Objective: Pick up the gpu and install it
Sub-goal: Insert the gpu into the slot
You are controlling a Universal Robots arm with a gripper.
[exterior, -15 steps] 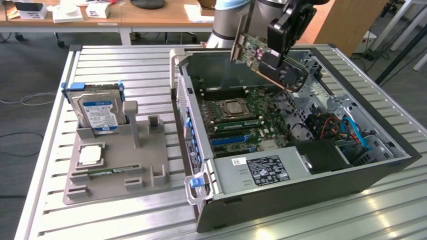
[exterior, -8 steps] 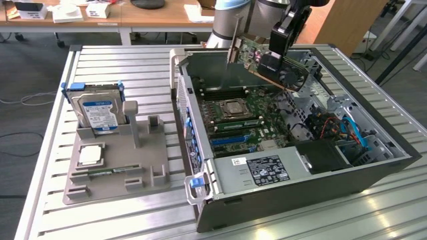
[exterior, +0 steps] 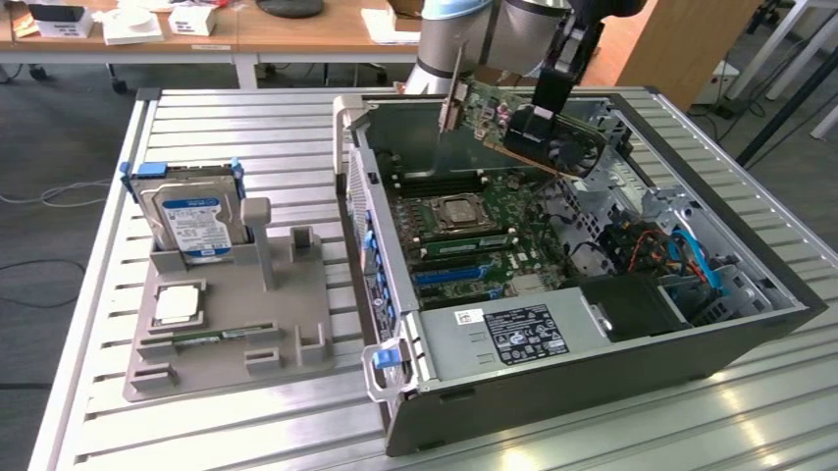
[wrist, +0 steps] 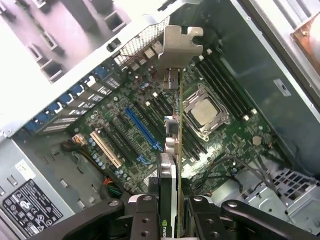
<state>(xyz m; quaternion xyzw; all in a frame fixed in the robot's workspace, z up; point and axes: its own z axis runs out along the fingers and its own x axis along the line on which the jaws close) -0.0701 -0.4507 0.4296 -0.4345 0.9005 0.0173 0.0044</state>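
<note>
The gpu (exterior: 504, 118) is a green-backed card with a black cooler and a silvery bracket. It hangs tilted above the open computer case (exterior: 733, 339), over the motherboard (exterior: 478, 240). My gripper (exterior: 543, 110) is shut on the card's cooler end. In the wrist view the gpu (wrist: 179, 125) runs edge-on away from my gripper (wrist: 170, 207), its bracket (wrist: 181, 46) at the far end, and the fingers (wrist: 145, 215) clamp it from both sides. Below it lie the blue slot (wrist: 144, 130) and the processor socket (wrist: 204, 112).
On the exterior view's left, a grey holder (exterior: 230, 343) carries an upright hard drive (exterior: 194, 221), a processor (exterior: 177, 304) and a slim memory stick (exterior: 196, 337). The power supply (exterior: 517, 334) sits at the case's near end. Cables (exterior: 681, 260) fill the case's right side.
</note>
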